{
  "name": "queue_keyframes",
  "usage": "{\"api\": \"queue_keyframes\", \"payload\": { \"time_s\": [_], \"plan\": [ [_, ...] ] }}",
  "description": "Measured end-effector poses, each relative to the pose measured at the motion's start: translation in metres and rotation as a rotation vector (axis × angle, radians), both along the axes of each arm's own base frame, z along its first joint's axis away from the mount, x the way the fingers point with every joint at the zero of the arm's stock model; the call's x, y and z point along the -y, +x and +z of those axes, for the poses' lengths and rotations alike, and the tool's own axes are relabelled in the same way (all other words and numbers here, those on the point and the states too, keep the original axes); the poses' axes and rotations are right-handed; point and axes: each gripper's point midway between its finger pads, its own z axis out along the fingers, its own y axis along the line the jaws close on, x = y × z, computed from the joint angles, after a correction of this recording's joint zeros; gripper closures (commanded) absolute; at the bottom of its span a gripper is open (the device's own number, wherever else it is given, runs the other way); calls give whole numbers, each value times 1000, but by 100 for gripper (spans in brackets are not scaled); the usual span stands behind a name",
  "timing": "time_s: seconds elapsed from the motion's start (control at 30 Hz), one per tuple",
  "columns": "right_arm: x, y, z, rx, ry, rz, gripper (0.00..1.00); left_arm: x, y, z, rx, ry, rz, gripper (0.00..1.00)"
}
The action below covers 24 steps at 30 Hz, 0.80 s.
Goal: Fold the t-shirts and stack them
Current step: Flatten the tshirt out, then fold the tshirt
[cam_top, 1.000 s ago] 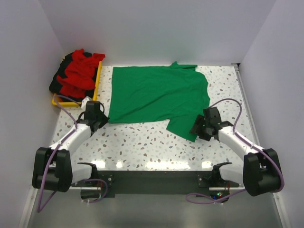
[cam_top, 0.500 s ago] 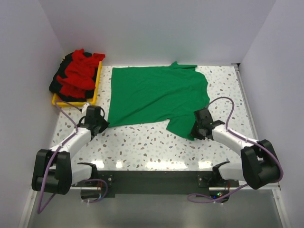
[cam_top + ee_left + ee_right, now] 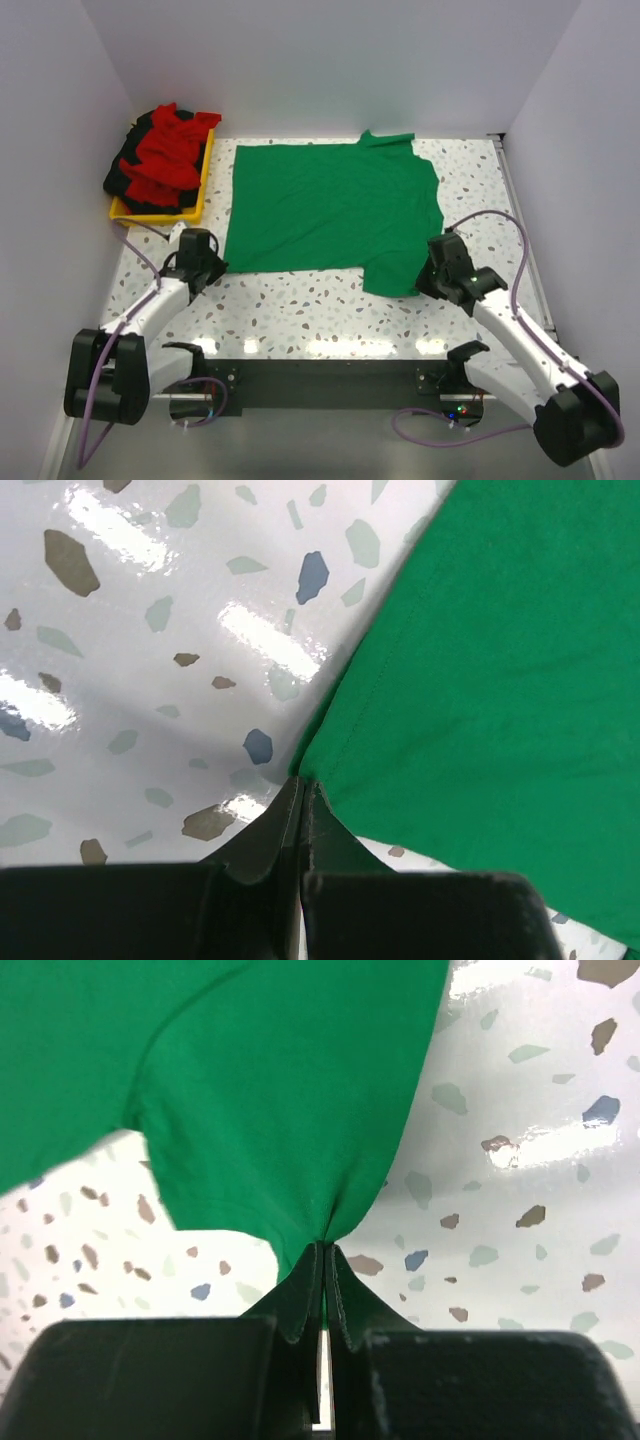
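The speckled table (image 3: 300, 300) carried nearly all of the scene. The green t-shirt (image 3: 330, 200) lay spread flat across its far half, with the collar at the right edge and one sleeve hanging toward the near right. The red and dark t-shirts (image 3: 162, 160) sat heaped in the yellow tray (image 3: 206, 180) at the far left corner, not yet folded.

The left fingers (image 3: 262, 840) were clamped together on the near left hem corner. The right fingers (image 3: 300, 1295) were pinched shut on the tip of the near right sleeve, where the cloth puckered into a small gather.

Both grips looked shallow, with only a sliver of fabric between the tips. To my eye the main danger was that corner or sleeve slipping free once the arms lifted or pulled, most likely on the right.

The two holds also weren't matched, one being on the hem and the other on a sleeve. An even carry would probably skew the fold and leave the right side bunched. Any drag across the glossy table could wrinkle the flat body as well.
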Motion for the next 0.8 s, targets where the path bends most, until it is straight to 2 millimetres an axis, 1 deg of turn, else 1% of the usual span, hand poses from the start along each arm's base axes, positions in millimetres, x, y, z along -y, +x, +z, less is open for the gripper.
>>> {"api": "queue_keyframes", "payload": {
  "time_s": [0.1, 0.2, 0.37, 0.53, 0.6, 0.7, 0.8],
  "plan": [
    [3, -7, 19, 32, 9, 4, 100, -2, -6, -4, -11, 8, 5, 100],
    [8, -16, 30, 37, 4, 6, 100, -5, -12, -4, -10, 16, 13, 100],
    [16, -37, 35, 16, -8, 7, 100, -7, -21, 0, 15, 15, 25, 100],
    [20, -50, 45, 33, 7, 10, 100, -10, -39, -8, 2, 10, 41, 100],
    [22, -55, 47, 35, 10, 8, 100, -11, -45, -8, -2, 11, 44, 100],
    [24, -61, 49, 43, 14, 7, 100, -11, -47, 0, 25, 8, 49, 100],
    [24, -61, 48, 36, 11, 6, 100, -12, -45, 8, 54, 5, 50, 100]
  ]
}}
